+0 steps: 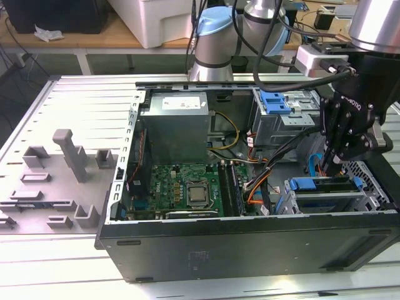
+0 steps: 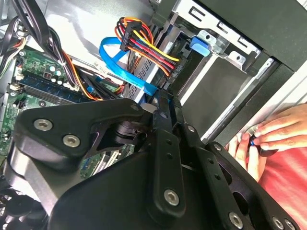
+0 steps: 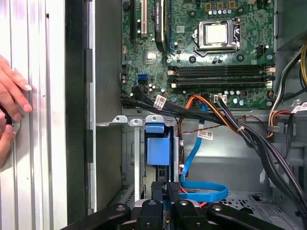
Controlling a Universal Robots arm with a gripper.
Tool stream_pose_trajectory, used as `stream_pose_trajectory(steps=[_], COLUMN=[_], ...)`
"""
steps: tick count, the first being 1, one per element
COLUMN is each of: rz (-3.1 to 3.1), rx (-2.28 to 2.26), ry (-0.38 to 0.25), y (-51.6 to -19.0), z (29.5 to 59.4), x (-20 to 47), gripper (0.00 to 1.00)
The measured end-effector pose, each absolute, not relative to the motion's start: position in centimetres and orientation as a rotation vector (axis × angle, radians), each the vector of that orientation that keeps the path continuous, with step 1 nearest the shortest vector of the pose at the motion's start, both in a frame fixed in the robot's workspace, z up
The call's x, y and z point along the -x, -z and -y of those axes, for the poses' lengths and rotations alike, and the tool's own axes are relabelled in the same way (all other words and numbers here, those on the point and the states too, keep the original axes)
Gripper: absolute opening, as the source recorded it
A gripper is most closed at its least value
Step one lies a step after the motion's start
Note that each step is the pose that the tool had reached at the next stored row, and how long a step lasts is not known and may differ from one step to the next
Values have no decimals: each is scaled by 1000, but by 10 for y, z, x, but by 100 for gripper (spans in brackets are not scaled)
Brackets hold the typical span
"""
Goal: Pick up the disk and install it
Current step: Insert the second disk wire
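Note:
The disk (image 1: 312,184) sits in the drive cage at the case's front corner, on the exterior view's right. Its blue carrier rail faces up and its label is hidden. In the first wrist view the blue carrier end (image 3: 158,146) stands in the bay slot, just beyond my fingertips. My gripper (image 1: 329,164) hangs beside the disk, its tip close to or touching the cable plugs. The fingers (image 3: 156,189) are drawn together, and most likely something thin is held between them. In the second wrist view the gripper (image 2: 165,98) points down beside a blue flat cable.
A grey power-supply box (image 1: 174,128) and the motherboard (image 1: 181,184) fill the case's other side. A blue data cable (image 3: 204,191) and coloured power wires (image 2: 144,38) loop beside the cage. A person's hands (image 2: 273,134) rest outside the case wall. Grey fixture blocks (image 1: 69,156) stand on the exterior view's left.

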State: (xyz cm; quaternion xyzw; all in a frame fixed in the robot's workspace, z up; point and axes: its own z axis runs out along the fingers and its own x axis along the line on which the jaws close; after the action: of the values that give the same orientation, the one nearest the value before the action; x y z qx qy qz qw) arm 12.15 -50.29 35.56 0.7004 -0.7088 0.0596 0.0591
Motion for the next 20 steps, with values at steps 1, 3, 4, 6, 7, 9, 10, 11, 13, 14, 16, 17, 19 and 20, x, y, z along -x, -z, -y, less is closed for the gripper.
stream_pose_trajectory(steps=[1, 3, 4, 6, 7, 9, 10, 11, 13, 14, 16, 17, 19, 20], rz=[2147, 2147, 2147, 2147, 2147, 2147, 2147, 2147, 2147, 2147, 2147, 2147, 2144, 2142], rx=[-2121, -2121, -2121, -2121, -2121, -2121, -2121, -2121, -2121, -2121, -2121, -2121, -2124, -2127], ry=[-181, -180, -181, -181, -181, -180, -181, -180, -181, -181, -181, -180, -181, -181], y=[-355, -355, -355, -355, -354, -354, -354, -354, -354, -354, -354, -354, -353, -353], z=[503, 503, 503, 503, 503, 503, 503, 503, 503, 503, 503, 503, 503, 503], x=[-122, -122, -122, -122, -122, -122, -122, -122, -122, -122, -122, -122, -122, -122], gripper=[16, 16, 16, 16, 16, 16, 16, 16, 16, 16, 16, 16, 16, 16])
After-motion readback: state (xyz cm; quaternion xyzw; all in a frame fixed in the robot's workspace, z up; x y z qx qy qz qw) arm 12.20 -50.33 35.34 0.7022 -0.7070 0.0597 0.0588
